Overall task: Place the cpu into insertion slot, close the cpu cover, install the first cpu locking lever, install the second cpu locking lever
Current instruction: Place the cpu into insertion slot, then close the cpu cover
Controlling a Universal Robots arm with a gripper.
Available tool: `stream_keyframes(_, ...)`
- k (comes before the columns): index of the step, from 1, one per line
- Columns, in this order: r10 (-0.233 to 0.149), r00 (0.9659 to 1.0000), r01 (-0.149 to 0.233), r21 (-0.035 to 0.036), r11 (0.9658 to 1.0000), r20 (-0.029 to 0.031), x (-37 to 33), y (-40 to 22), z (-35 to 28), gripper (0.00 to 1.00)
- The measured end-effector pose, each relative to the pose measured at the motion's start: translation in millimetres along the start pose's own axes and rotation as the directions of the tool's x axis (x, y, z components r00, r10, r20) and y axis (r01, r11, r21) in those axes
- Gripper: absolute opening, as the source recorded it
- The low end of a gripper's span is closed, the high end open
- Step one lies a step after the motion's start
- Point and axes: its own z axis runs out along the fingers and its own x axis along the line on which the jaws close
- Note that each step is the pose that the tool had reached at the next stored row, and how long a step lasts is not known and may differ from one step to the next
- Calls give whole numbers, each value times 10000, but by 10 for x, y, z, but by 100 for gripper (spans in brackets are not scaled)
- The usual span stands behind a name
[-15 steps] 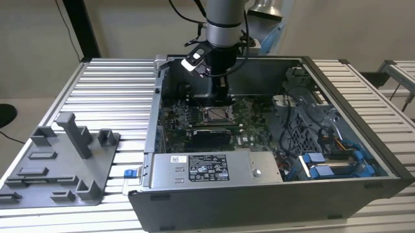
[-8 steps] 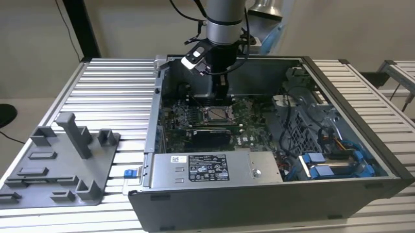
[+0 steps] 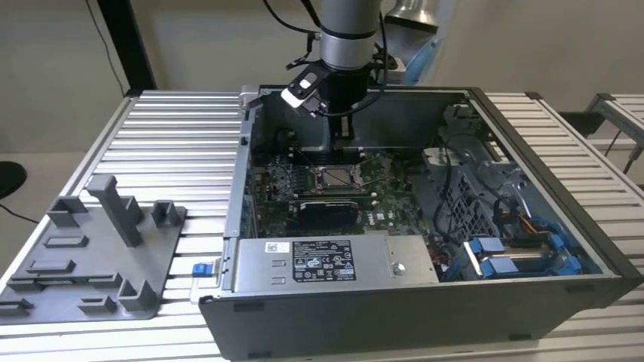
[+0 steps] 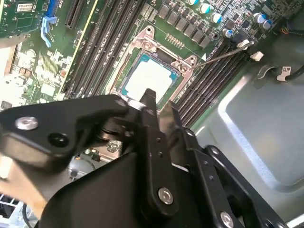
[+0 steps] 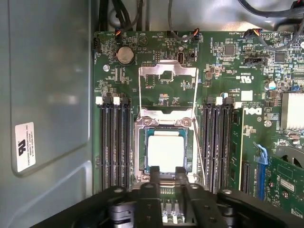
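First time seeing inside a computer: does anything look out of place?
The chip sits square in its socket, but its metal cover lies flipped open beside it and a thin lever stands unlatched.

**Robot Bench Is Running in a Robotics Lab**

A robot arm [image 3: 348, 30] is hanging over an opened computer case [image 3: 403, 324] lying on a slatted aluminium tabletop [image 3: 151, 128], marking this as a robotics lab or test workshop. A grey moulded parts fixture [image 3: 90, 256] is sitting beside the case, a plain pale wall [image 3: 201, 45] is closing the background, and a second slatted bench [image 3: 624, 105] is standing at the exterior view's right.
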Motion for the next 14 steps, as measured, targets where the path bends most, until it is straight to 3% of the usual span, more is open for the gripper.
stream_keyframes(10, -3, 10000, 3, 1, 10000, 9, -1, 5, 0, 0)
stream_keyframes(12, -3, 10000, 3, 3, 10000, 53, -1, 38, 1, 0)
stream_keyframes(14, -2, 10000, 1, 27, 10000, 69, 0, 118, 2, 0)
